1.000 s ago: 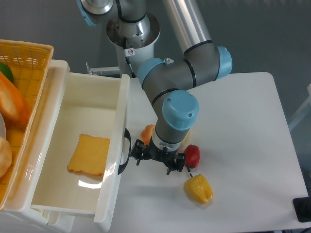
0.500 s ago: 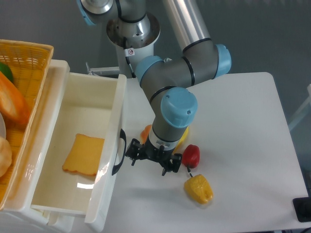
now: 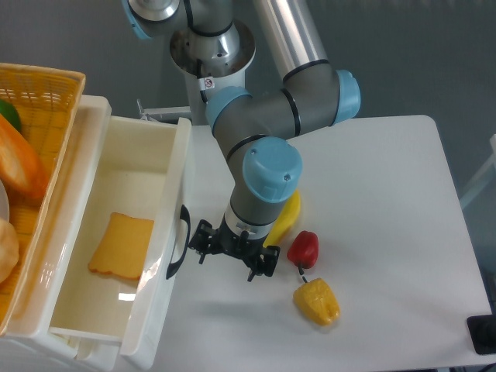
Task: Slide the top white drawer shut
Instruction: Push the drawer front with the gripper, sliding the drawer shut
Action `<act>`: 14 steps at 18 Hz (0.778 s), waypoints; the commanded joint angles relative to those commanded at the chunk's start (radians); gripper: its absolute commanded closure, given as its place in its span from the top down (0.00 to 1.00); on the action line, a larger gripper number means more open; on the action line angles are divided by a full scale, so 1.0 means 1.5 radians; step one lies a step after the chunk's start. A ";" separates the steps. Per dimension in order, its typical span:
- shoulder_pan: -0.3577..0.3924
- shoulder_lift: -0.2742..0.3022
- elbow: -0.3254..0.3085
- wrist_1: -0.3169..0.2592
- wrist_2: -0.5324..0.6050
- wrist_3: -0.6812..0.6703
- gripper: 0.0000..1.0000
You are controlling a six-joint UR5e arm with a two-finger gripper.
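Observation:
The top white drawer (image 3: 155, 302) stands partly pulled out at the left, its black curved handle (image 3: 177, 249) facing right. A slice of toast (image 3: 120, 246) lies inside it. My gripper (image 3: 232, 253) hangs well above the table just right of the handle, its left finger (image 3: 203, 236) close against the drawer front. The fingers look spread, with nothing between them. The lower drawer shows only as a white edge (image 3: 85, 353) beneath.
A yellow woven basket (image 3: 50, 89) with food sits on top of the cabinet at far left. A banana (image 3: 285, 219), a red pepper (image 3: 303, 248) and a yellow pepper (image 3: 316, 302) lie on the white table (image 3: 387, 232) right of my gripper.
The gripper has moved left, and the drawer front has slid left ahead of it, carrying the toast. The small orange item beside the arm is now hidden.

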 joint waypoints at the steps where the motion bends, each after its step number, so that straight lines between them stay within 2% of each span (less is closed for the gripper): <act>1: -0.002 0.001 0.000 0.000 0.000 0.000 1.00; 14: -0.041 0.019 -0.005 0.000 0.002 0.000 1.00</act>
